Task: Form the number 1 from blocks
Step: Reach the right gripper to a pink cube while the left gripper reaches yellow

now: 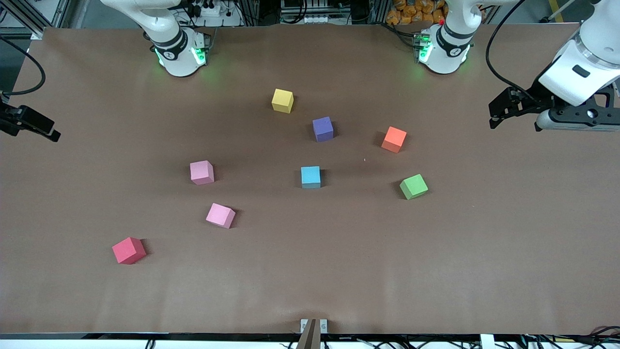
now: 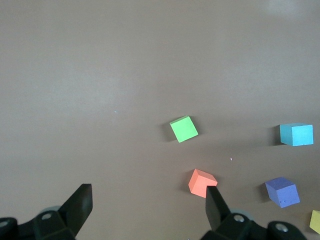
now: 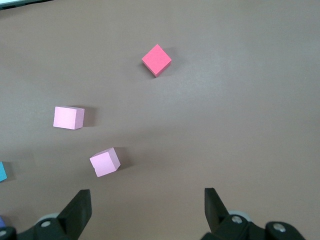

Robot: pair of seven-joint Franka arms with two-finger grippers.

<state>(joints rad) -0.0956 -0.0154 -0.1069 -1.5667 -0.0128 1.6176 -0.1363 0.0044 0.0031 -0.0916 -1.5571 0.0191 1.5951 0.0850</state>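
— Seven matte foam blocks lie scattered around the light blue cube, we see.
— We see the left gripper and right gripper wide open, empty, above the brown table ends.

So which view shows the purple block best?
The front view: the purple block sits whole, between the yellow block and blue block. The left wrist view shows it near the frame edge; the right wrist view barely catches it.

table: brown paper cover; eight cubes scattered, all apart
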